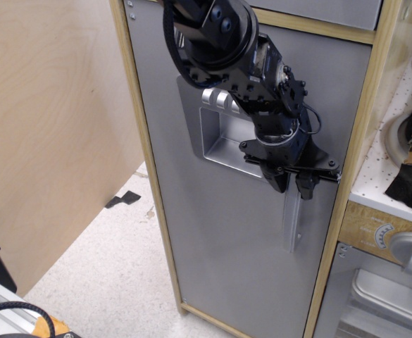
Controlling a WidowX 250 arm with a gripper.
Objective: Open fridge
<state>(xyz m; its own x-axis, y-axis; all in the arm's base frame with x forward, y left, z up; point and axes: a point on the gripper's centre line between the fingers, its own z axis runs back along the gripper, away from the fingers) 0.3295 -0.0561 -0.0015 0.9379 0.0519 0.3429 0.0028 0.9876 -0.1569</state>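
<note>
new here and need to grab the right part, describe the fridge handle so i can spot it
Find the fridge, the tall grey door in a light wood frame. Its handle is the vertical silver bar near the door's right edge, where the gripper sits at its top. Unlike the recessed dispenser panel beside it, it is slim and stands proud.

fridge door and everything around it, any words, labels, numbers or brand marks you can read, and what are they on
No readable text anywhere in this view.
The fridge door: plain grey, no label.
Dispenser panel: its buttons show no legible marks.
Dial on the wood strip to the right: fine tick marks around it, too small and blurred to read.
Gripper: no visible lettering.
</note>
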